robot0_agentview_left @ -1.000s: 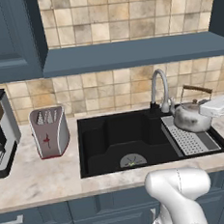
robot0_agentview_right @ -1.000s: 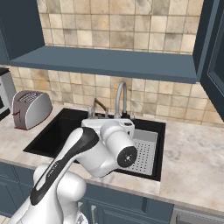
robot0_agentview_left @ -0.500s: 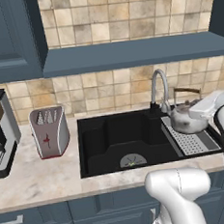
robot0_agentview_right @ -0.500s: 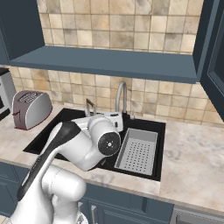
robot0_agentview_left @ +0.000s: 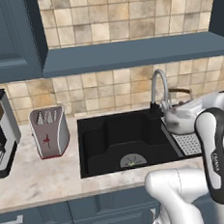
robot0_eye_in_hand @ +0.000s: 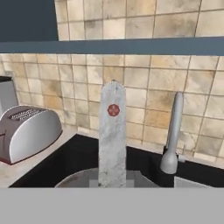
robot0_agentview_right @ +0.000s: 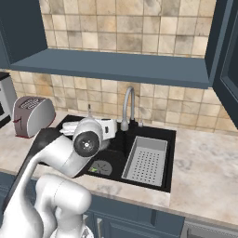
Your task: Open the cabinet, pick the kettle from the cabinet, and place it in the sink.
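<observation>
Kettle (robot0_agentview_left: pixel 182 118) is hanging over the sink (robot0_agentview_left: pixel 111 138), toward its 3 o'clock side just beside the tap (robot0_agentview_left: pixel 157 87), and I am seeing my hand (robot0_agentview_right: pixel 90 128) clenched on its handle. In the hand view the handle is rising straight up in front of me, with the toaster (robot0_eye_in_hand: pixel 26 131) sitting on the tabletop (robot0_agentview_left: pixel 37 174) at 9 o'clock.

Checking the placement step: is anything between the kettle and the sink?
Nothing visible does. The held kettle hangs above the sink, close beside the tap, and the dark basin under it lies open. The rack takes up only the right end.
</observation>
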